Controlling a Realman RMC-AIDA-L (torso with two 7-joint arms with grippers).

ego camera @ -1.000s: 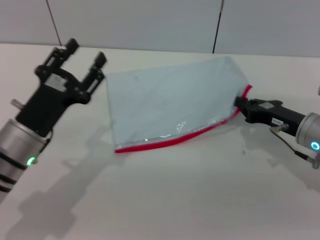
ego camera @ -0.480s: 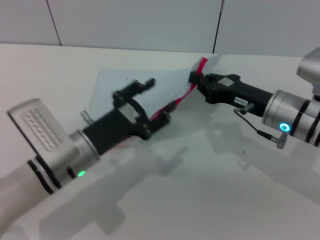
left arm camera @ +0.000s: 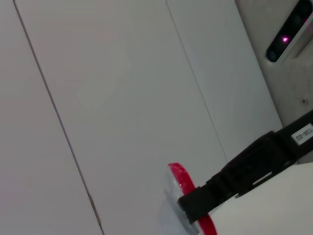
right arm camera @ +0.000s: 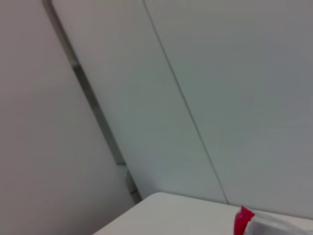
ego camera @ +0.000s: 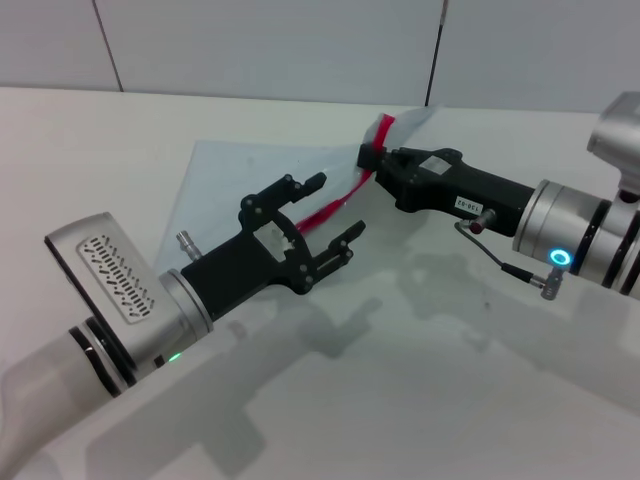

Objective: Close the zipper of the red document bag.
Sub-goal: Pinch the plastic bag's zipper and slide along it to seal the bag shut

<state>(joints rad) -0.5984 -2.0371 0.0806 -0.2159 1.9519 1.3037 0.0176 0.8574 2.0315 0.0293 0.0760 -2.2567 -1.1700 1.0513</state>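
The red document bag lies as a pale blue-grey sheet on the white table, with its right end lifted. Its zipper is a red strip running from the raised corner down toward my left arm. My right gripper is shut on the upper end of that red edge. The left wrist view shows the same grip, with the zipper end sticking up above the right gripper. My left gripper is open over the bag, and the red strip shows between its fingers. The zipper tip also shows in the right wrist view.
A white table spreads in front of both arms. Grey wall panels with a dark seam stand behind the bag. My left arm's forearm crosses the near left of the table.
My left arm swung in from the far left across the bag. My right gripper carried the bag's red end up and leftward, tilting the zipper edge.
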